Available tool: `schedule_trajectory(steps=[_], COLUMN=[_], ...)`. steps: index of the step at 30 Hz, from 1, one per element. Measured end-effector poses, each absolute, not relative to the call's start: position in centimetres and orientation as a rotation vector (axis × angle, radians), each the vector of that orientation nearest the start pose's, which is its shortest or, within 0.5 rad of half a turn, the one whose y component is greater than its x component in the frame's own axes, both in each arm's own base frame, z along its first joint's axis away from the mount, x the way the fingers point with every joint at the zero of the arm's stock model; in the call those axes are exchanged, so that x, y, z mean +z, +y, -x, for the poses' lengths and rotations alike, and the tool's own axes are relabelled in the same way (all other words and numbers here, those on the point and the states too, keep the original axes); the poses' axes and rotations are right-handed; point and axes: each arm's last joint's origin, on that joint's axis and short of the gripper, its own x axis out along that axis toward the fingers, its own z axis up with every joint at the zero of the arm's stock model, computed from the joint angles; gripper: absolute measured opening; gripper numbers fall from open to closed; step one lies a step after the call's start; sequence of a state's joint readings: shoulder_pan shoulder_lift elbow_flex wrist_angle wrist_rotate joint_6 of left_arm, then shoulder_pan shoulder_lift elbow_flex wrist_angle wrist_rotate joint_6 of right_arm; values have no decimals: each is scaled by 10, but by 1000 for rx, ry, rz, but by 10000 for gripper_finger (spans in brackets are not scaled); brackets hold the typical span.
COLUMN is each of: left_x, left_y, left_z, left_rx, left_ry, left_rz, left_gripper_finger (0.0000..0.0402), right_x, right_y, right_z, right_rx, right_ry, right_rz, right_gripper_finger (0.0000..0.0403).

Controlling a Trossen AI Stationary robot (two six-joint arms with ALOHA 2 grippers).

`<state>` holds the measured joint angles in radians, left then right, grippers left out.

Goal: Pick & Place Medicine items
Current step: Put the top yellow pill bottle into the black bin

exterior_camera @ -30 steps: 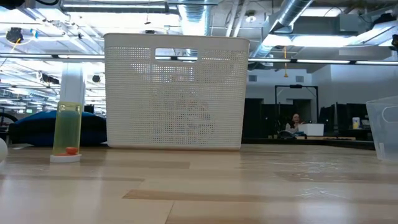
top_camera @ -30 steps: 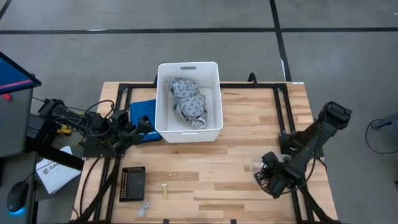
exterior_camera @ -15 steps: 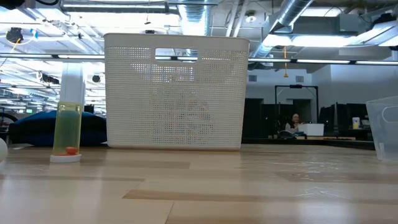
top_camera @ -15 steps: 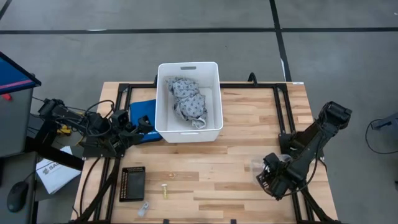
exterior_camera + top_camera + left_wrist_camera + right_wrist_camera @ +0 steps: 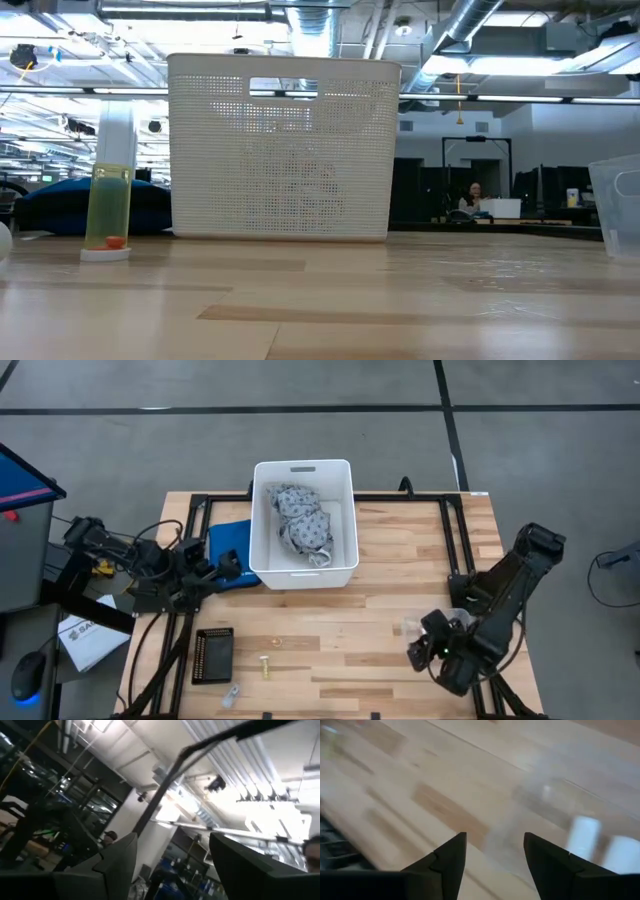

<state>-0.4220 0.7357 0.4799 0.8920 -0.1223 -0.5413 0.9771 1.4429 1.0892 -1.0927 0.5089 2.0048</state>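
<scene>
Right gripper (image 5: 418, 653) low by table's (image 5: 400, 570) front-right edge, fingers spread.
Bare wood betw. it & white bin (image 5: 303, 523). Two medicine items (image 5: 584, 836) ahead of jaws, offset sideways, apart.

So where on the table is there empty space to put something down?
The widest bare wood lies between the white bin and the right gripper. The far right corner beside the bin is free too. The near left is crowded: a black tray and a clear yellowish tube. The left gripper waits by the bin.
</scene>
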Motion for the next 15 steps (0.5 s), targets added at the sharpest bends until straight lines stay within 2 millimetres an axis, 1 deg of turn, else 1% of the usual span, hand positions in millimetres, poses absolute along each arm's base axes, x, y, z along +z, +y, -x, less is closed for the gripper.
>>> schedule_trajectory(steps=[2,4,6,8,11,13,15], left_x=[341,347,354,356,355,351,341], left_y=[-66,-73,-82,-93,-115,-132,-149], left_z=[-143,-146,-151,-157,-164,-168,-170], left_rx=[-450,-422,-367,-322,-308,-329,-341], left_ry=[-472,-357,-185,11,251,382,512], left_rz=[619,514,419,337,235,192,128], left_gripper_finger=[241,241,241,241,241,241,241], right_x=[253,260,266,271,276,278,279], right_y=[201,202,204,205,206,207,207], right_z=[-152,-155,-157,-158,-159,-160,-160], right_rx=[-659,-644,-629,-621,-609,-606,-602], right_ry=[838,797,756,726,703,696,695], right_rz=[-815,-827,-839,-849,-863,-869,-871], right_gripper_finger=[194,194,194,194,194,194,194])
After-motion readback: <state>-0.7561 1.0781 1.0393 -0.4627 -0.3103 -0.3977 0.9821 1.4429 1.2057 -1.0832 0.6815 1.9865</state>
